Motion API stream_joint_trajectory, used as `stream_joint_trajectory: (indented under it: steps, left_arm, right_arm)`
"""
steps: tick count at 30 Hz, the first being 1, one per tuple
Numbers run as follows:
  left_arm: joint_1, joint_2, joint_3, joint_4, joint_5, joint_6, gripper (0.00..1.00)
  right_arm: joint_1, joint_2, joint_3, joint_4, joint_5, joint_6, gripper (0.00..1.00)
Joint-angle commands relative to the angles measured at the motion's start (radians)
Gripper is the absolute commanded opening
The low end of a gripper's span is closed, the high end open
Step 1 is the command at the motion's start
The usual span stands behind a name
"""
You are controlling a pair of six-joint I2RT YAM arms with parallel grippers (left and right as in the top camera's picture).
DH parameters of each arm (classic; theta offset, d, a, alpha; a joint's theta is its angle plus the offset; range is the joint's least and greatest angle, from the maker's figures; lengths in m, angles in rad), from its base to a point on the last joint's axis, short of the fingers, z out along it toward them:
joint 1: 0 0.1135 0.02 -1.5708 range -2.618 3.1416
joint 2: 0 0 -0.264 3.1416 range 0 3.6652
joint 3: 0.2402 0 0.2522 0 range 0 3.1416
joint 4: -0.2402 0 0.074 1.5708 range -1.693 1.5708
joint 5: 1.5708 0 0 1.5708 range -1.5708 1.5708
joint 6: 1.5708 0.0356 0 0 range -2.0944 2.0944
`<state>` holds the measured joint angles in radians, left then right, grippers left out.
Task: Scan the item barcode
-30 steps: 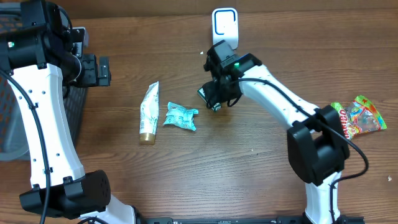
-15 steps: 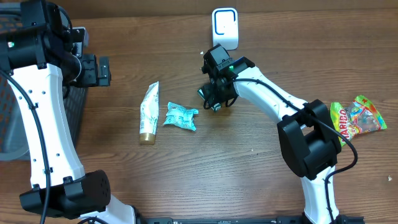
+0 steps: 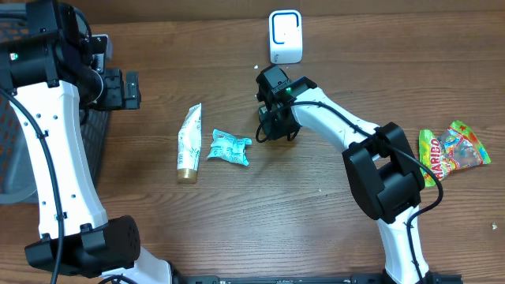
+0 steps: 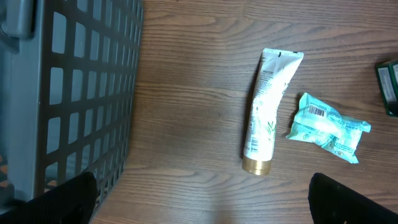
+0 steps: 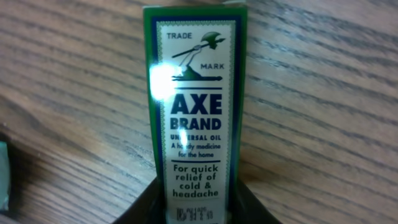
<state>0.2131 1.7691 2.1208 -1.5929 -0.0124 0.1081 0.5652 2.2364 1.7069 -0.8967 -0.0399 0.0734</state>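
Right jaws on Axe box [image 5: 194, 18], label [image 5: 194, 118] wrist-only

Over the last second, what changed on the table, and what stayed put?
The right gripper closed its jaws onto the Axe Brand box it had been poised over. The right arm swung its elbow toward the table's middle. Unchanged: the left gripper, open beside the basket, and the tube, teal packet, scanner and candy bag.

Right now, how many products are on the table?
4: tube at left, teal packet beside it, green box in the right hand, candy bag far right. Basket may hide more.
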Motion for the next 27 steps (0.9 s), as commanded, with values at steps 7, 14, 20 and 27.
stream_joint_trajectory:
  steps: [7,14,20,27]
  left_arm:
    - [0.001,-0.015,0.006,0.001,-0.002,0.012,1.00]
    - [0.001,-0.015,0.006,0.001,-0.002,0.012,1.00]
    - [0.001,-0.015,0.006,0.001,-0.002,0.012,1.00]
    - [0.001,-0.015,0.006,0.001,-0.002,0.012,1.00]
  right_arm:
    - [-0.013,0.002,0.076,-0.148,-0.135,-0.003,0.22]
    - [-0.106,0.002,0.175,-0.317,-0.436,-0.019,0.22]
    - [-0.262,0.002,0.164,-0.368,-0.853,-0.109,0.20]
    - [-0.404,0.003,0.164,-0.438,-1.073,-0.161,0.19]
